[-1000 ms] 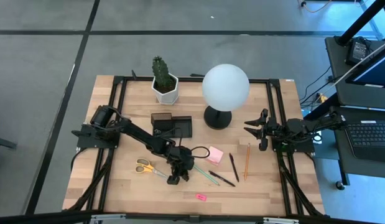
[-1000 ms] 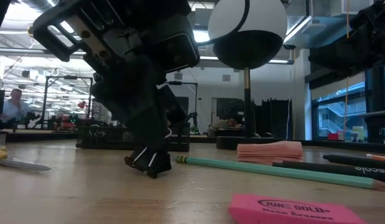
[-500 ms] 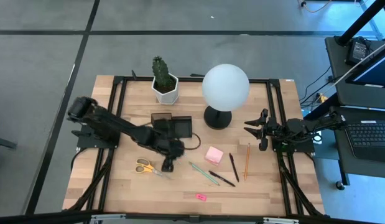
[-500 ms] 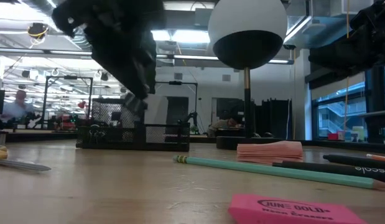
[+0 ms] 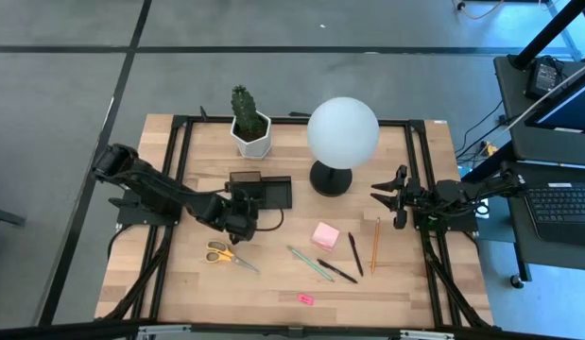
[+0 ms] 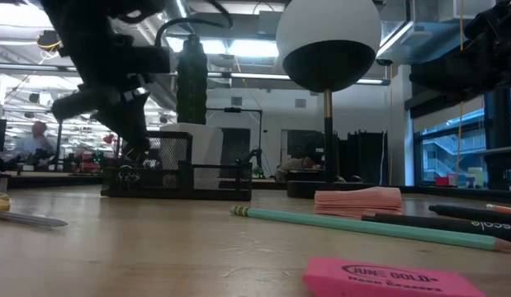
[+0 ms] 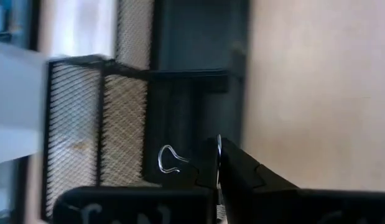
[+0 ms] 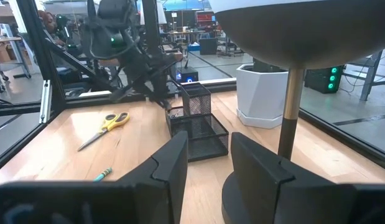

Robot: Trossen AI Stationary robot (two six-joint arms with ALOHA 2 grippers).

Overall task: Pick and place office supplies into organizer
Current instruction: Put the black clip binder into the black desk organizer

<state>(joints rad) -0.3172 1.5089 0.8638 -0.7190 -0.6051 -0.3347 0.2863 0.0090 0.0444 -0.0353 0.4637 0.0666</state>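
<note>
Left gripper [image 5: 241, 219] has pulled back from the surface [image 5: 405, 274] centre to the organizer's [image 5: 273, 193] near-left corner, jaws clenched on a binder clip [image 7: 170, 158]. Organizer sits left of centre, toward the far edge. Right gripper [image 5: 384, 196] waits at the right edge, jaws released.
</note>
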